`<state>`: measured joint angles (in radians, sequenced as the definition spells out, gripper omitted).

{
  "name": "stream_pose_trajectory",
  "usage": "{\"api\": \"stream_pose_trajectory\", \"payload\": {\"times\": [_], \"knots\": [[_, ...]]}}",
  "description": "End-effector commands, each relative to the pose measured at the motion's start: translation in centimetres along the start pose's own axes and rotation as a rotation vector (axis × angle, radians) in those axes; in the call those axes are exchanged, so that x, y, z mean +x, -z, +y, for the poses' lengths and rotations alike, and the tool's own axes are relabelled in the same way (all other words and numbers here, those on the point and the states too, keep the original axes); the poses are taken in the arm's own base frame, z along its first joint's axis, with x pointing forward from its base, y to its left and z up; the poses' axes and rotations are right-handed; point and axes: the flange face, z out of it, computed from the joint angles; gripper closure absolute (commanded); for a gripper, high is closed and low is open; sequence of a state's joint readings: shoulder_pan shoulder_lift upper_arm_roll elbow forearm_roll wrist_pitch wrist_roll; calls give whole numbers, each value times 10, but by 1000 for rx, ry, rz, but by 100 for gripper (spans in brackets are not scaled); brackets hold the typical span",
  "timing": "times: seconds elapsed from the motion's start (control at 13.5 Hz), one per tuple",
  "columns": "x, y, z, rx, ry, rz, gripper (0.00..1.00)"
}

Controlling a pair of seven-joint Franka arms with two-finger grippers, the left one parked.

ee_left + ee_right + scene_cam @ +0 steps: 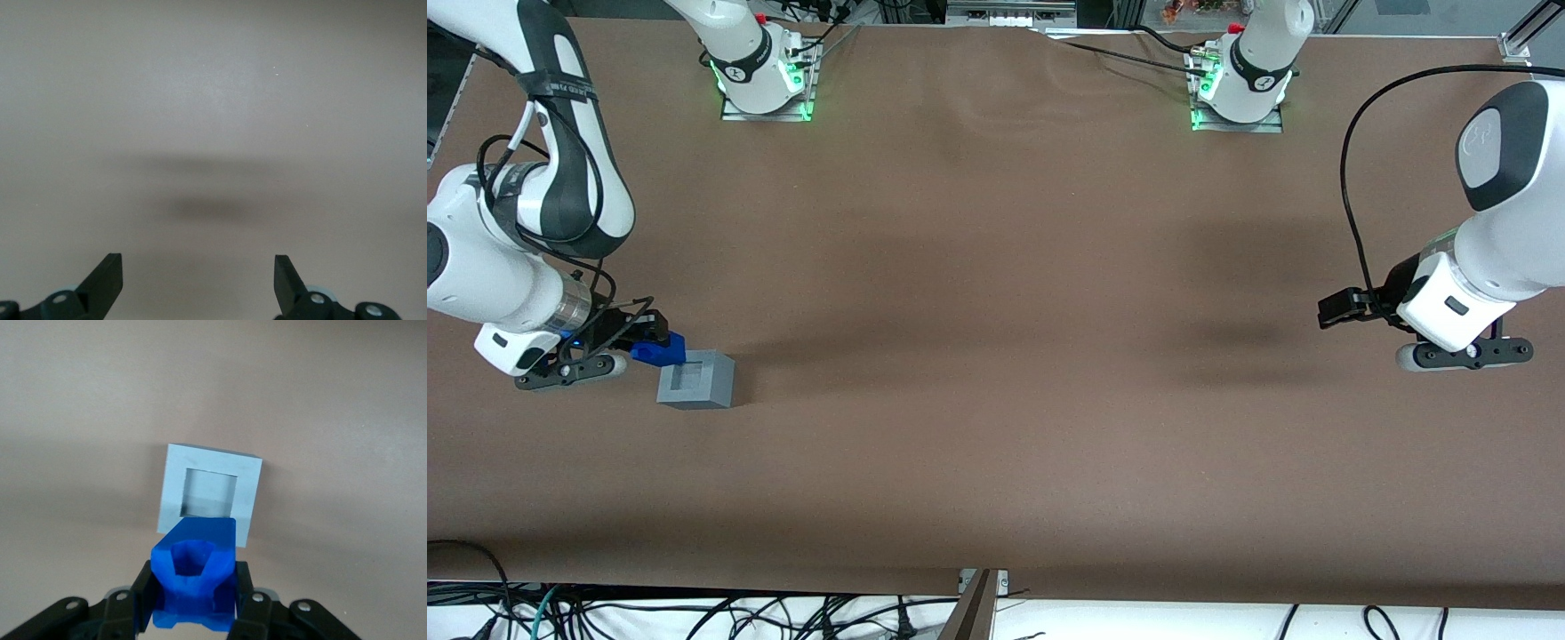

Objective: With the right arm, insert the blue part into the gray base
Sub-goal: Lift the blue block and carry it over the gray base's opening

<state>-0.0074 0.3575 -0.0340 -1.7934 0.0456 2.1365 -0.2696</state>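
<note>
**Blue part held near the gray base**

The right arm (507, 258) reaches high over the brown surface (996, 356) at the working arm's end, its silver wrist cuff showing a small blue light. Its end effector (649, 342) is closed on the blue part (660, 350), the two black fingers (145, 590) pressing against the part's opposite flanks. In the right wrist view the blue part (195, 577) sits squarely between the fingers, with a faceted hollow in the face turned toward the camera and a flat edge pointing at the base.

The gray base (696, 380) rests on the surface, a light-gray cube with a square recess in its top face. In the front view the blue part appears just beside the base's upper corner and overlaps the cube's edge; whether the two touch cannot be told. From the wrist camera the gray base (210, 493) appears slightly rotated relative to the end effector, its recess open and unfilled, and the blue part's leading edge overlaps the nearest rim of the cube. The part is not in the recess.

The base casts a soft shadow onto the surface toward the parked arm's end. Cables (694, 613) lie along the surface's edge nearest the front camera.
</note>
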Motion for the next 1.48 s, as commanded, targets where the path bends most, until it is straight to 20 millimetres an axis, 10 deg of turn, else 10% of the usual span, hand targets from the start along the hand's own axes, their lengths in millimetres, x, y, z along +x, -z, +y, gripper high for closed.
{"api": "stream_pose_trajectory", "payload": {"times": [0.0,1.41], "knots": [[-5,-2,0,14,10,32,69],[18,-34,-2,34,-60,68,69]]}}
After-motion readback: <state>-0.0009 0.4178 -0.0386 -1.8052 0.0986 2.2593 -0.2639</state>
